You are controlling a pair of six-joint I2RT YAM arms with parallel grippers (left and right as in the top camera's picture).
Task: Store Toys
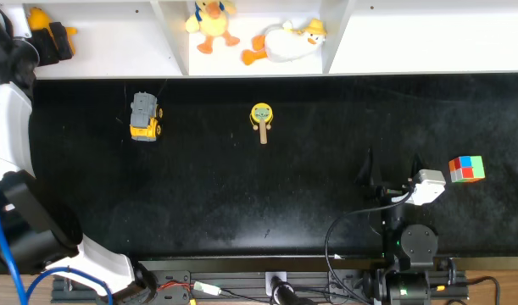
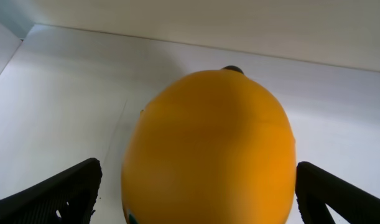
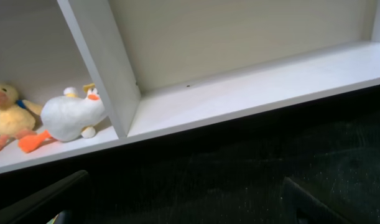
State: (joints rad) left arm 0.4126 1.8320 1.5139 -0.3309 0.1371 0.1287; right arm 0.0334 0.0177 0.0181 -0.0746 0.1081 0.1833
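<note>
Left wrist view is showing your left gripper (image 2: 197,166), jaws spread clear either side of the orange toy (image 2: 208,143) on the shelf (image 2: 65,81); be drawing straight back without clipping it.

Two plush ducks (image 1: 213,20) (image 1: 286,41), one orange toy (image 2: 208,149), one truck (image 1: 145,115), one paddle (image 1: 262,119), one cube (image 1: 466,169)

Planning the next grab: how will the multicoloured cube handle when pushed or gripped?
The multicoloured cube looks rigid and flat-sided, so it probably slides rather than rolls. Its parallel faces should suit a pinch.
</note>
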